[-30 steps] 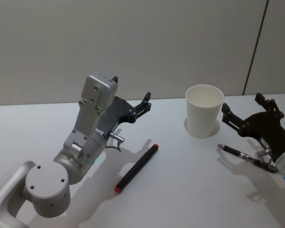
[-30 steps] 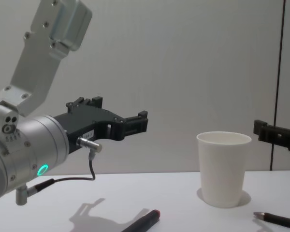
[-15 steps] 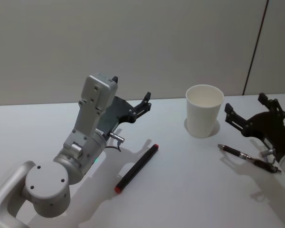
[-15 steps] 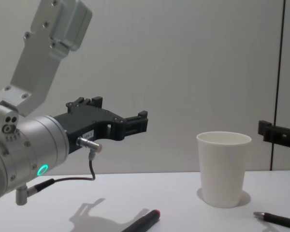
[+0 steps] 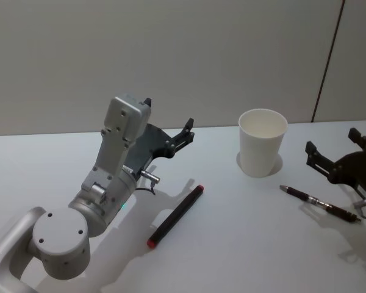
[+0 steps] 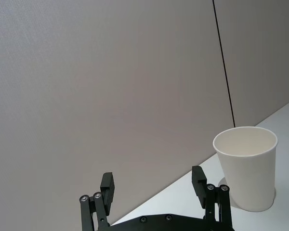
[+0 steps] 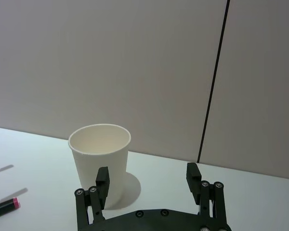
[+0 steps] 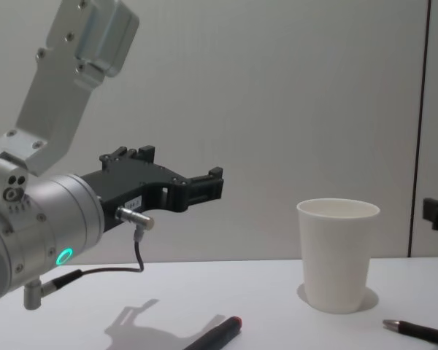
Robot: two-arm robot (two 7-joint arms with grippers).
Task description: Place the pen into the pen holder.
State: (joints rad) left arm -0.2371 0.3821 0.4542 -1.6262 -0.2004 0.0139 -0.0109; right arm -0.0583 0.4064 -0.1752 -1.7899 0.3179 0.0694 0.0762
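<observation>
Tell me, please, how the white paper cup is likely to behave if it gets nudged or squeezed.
The cup looks empty and thin-walled, so it is probably light and would slide on the smooth table when pushed. Tall with a narrower base, it may tip if struck near the rim. Squeezing would likely dent it.

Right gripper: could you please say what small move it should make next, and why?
Probably lower the right gripper over the slim pen beside it: its jaws stand open and empty, the pen lies flat, the pen holder stands close. The left gripper hangs idle.
</observation>
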